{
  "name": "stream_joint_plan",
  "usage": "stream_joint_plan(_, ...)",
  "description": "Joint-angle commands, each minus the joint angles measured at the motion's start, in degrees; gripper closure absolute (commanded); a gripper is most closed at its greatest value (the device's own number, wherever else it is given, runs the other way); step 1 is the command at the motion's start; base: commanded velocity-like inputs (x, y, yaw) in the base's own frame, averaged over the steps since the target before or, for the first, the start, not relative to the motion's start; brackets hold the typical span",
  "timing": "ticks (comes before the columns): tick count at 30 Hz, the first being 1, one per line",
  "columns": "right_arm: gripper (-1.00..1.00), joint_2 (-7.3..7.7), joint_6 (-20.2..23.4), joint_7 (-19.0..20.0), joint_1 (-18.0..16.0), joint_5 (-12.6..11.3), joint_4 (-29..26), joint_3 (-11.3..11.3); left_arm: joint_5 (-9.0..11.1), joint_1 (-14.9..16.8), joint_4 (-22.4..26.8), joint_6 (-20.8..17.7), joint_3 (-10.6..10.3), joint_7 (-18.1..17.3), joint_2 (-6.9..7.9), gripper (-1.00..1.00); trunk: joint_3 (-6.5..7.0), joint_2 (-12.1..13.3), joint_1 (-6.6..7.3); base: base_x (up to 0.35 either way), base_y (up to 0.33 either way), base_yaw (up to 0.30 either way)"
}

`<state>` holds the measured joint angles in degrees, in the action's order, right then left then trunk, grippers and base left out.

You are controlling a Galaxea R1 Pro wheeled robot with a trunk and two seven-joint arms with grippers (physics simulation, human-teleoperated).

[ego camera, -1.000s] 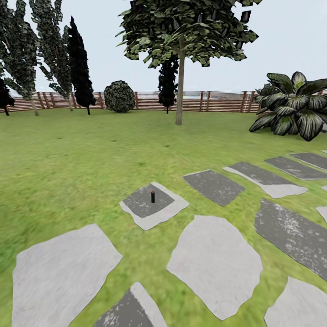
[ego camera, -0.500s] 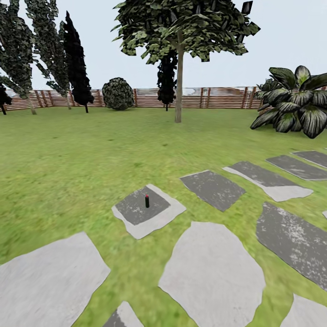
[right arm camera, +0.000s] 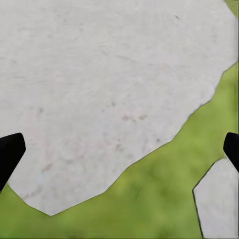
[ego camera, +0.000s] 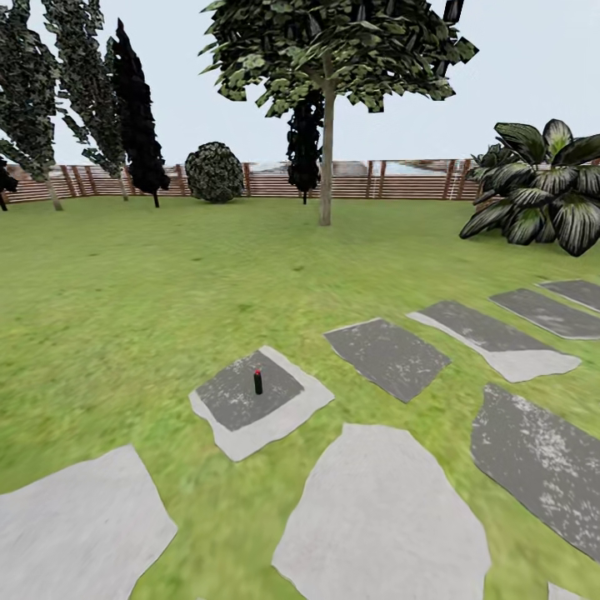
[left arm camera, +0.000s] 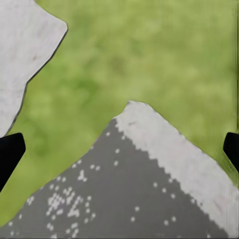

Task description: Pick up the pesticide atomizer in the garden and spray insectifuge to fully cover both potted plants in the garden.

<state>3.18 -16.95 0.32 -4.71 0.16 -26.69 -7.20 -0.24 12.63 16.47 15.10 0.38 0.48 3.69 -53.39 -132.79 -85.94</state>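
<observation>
**Atomizer standing alone on a stepping stone, not yet reached**

The pesticide atomizer (ego camera: 257,382) is seen upright near the middle of a dark grey stepping stone (ego camera: 283,412) with a pale border, set in the lawn (ego camera: 142,300) of the garden. It is touched by nothing and stands well apart from the robot; judged from this, the approach is under way and the pick-up has not yet begun. Its upright stance on a flat slab should make a grasp around the slim body easier than one from grass.

No container or pot is shown, and no potted plants can be made out; only a big dark leafy bush (ego camera: 542,187) is seen at the right, by the wooden fence (ego camera: 392,179), with a tree (ego camera: 327,125) on the lawn in front of the fence.

The left hand (left arm camera: 119,149) is pointed down at a speckled dark stone (left arm camera: 124,194) and grass, its dark fingertips (left arm camera: 10,152) spread at the picture's sides with nothing between them. The right hand (right arm camera: 119,149) is likewise spread wide and empty over a pale slab (right arm camera: 99,89). Both are presumably carried so, ready for the grasp.
</observation>
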Motion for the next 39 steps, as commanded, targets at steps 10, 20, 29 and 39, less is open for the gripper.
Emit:
stream_joint_plan(10, -1.0, -0.01, -0.19, 0.03, -0.04, 0.09, 0.15, -0.01, -0.03, 0.03, -0.11, 0.19, -0.02, 0.05, 0.0, -1.0, -0.05, -0.02, -0.02, 0.281, -0.162, 0.0)
stream_joint_plan(20, -1.0, -0.01, -0.19, 0.04, -0.04, 0.09, 0.07, -0.07, -0.03, 0.03, -0.07, 0.19, -0.03, 0.05, 0.0, -1.0, -0.05, -0.02, -0.02, 0.279, -0.164, 0.0)
stream_joint_plan(29, -1.0, -0.01, -0.19, 0.03, -0.04, 0.1, 0.06, -0.07, -0.03, 0.03, -0.04, 0.19, -0.03, 0.05, 0.0, -1.0, -0.05, -0.02, -0.02, 0.279, -0.165, 0.0)
stream_joint_plan(39, -1.0, -0.01, -0.19, 0.03, -0.04, 0.11, 0.1, -0.05, -0.03, 0.03, -0.04, 0.19, -0.03, 0.05, 0.0, -1.0, -0.05, -0.02, -0.02, 0.278, -0.166, 0.141)
